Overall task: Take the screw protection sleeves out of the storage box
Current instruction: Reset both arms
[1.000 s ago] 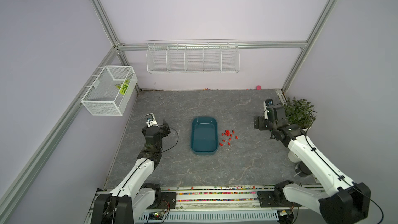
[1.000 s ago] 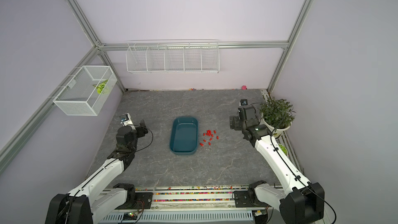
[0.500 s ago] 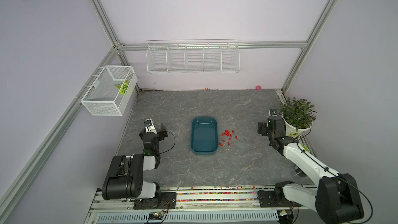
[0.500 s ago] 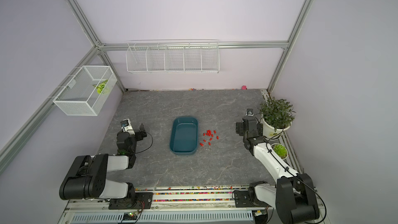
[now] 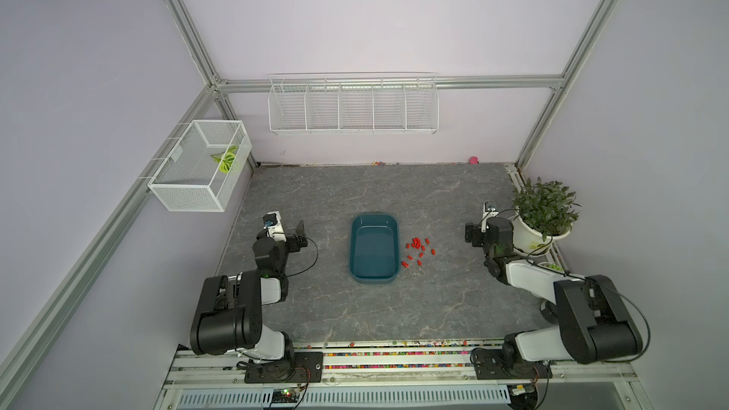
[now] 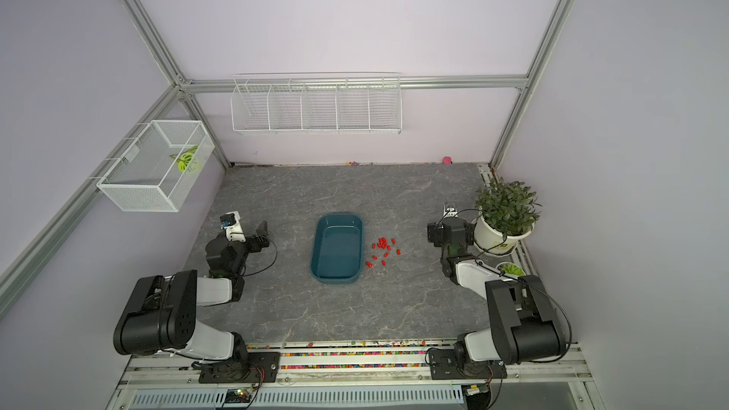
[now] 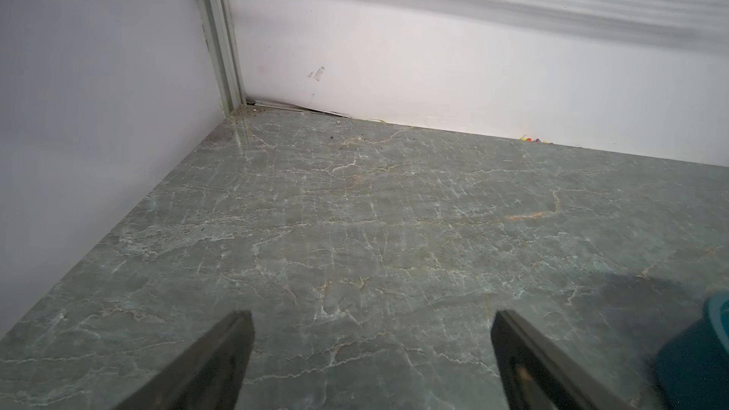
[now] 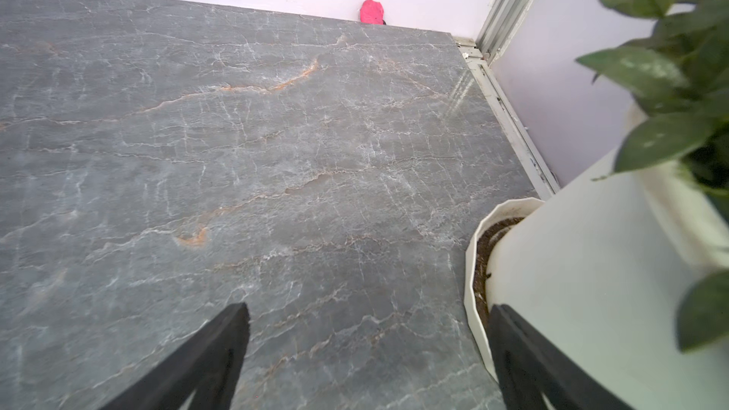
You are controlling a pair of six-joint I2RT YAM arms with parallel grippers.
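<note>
Between left gripper (image 5: 300, 235) and right gripper (image 5: 472, 235), sleeves (image 5: 418, 250)

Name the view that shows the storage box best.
A top view: the storage box shows whole and empty in both top views. The left wrist view catches only its corner; the right wrist view shows none of it.

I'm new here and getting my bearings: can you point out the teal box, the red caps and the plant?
Box (image 5: 374, 248): in a top view, its bare floor.
Red caps (image 5: 416, 243): in a top view, the densest clump.
Plant (image 5: 544, 207): in a top view, its leaves.
</note>
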